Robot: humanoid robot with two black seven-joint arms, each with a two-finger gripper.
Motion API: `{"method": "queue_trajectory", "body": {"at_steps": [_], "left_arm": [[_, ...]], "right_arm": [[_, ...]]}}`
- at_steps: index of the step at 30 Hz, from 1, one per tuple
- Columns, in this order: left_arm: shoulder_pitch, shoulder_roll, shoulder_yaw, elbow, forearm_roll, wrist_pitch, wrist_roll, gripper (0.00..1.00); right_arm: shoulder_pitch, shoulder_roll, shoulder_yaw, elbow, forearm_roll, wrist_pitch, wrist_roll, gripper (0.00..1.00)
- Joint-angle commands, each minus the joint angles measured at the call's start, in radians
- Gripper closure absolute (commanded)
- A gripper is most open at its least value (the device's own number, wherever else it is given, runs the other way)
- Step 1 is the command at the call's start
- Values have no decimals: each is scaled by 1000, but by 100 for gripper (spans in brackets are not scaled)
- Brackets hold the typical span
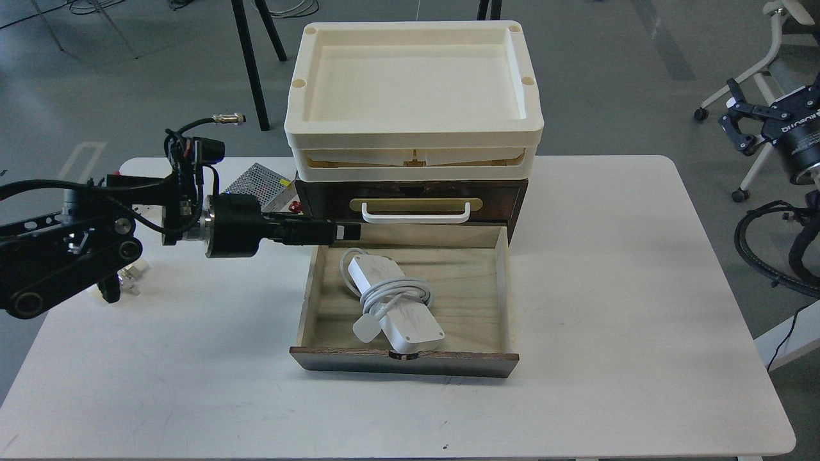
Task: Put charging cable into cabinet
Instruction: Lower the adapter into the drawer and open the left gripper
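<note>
The charging cable (410, 326), a white adapter brick with its grey-white cord coiled across it and the white plug at its front left, lies flat inside the open pale wood drawer (506, 288) of the dark brown cabinet (410, 192), near the drawer's front wall. My left gripper (349, 232) is empty and open, seen side-on, hovering over the drawer's back left corner just below the white handle (416, 214). My right gripper (730, 121) is open and empty, off the table at the far right.
A cream tray (410, 83) tops the cabinet. A silver perforated power supply box (259, 182) and a small red-and-brass part (295, 206) sit left of the cabinet, behind my left arm. The white table (640, 288) holds it all. Black cables (769, 243) hang right.
</note>
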Motion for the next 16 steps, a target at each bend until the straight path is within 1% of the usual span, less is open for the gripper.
{"method": "queue_trajectory", "body": {"at_steps": [1,3,6,9,11,12,14,16], "left_arm": [[26,100,-29,43,-335,-1,0,3],[39,119,-29,101,-542,-7,0,3],[40,101,-41,224,-816,-7,0,3],[27,12,-86,345,-1087,-7,0,3],[14,-40,-144,454,-1219,-7,0,3],[7,-68,-169,497,-1267,-7,0,3],[-7,-128,-196,543,-1313,-7,0,3],[-15,-171,-210,546,-1317,-7,0,3]], "right_arm": [[5,-1,-3,1,-2,0,0,0],[8,0,-3,3,-2,0,0,0],[16,6,0,8,-2,0,0,0],[20,28,-5,14,-6,0,-2,0],[23,41,-5,14,-13,0,-2,0],[28,49,-5,18,-13,0,-2,0],[39,72,-2,40,-13,0,-2,0],[37,68,14,49,-10,0,0,0]]}}
